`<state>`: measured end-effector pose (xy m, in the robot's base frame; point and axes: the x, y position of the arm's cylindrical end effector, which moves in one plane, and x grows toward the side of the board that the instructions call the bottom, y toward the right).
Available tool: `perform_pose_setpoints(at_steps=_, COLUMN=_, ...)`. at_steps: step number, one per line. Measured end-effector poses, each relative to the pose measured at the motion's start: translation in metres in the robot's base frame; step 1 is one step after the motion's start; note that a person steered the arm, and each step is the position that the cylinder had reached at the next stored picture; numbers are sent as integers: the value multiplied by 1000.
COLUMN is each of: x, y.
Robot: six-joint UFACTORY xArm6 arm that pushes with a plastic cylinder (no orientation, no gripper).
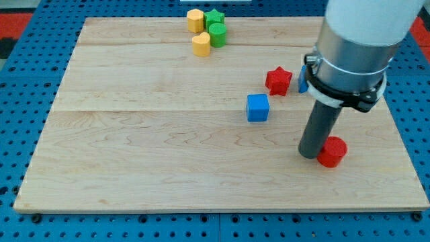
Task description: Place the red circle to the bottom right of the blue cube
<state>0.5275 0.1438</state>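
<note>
Camera view: our tip [311, 154] rests on the board [134, 168], holding nothing, touching the red circle [332, 152] on its right. The blue cube [258, 107] lies up-left of the tip; the red star [278, 81] lies farther up.

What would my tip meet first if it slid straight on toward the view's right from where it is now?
The red circle: it sits right against my tip on that side, seemingly touching. Beyond it, only bare table shows up to the edge.
</note>
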Motion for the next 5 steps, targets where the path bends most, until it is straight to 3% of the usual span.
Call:
perform_pose_setpoints(at_steps=3, x=-43, y=0)
perform_pose_setpoints(at_steps=5, x=-40, y=25)
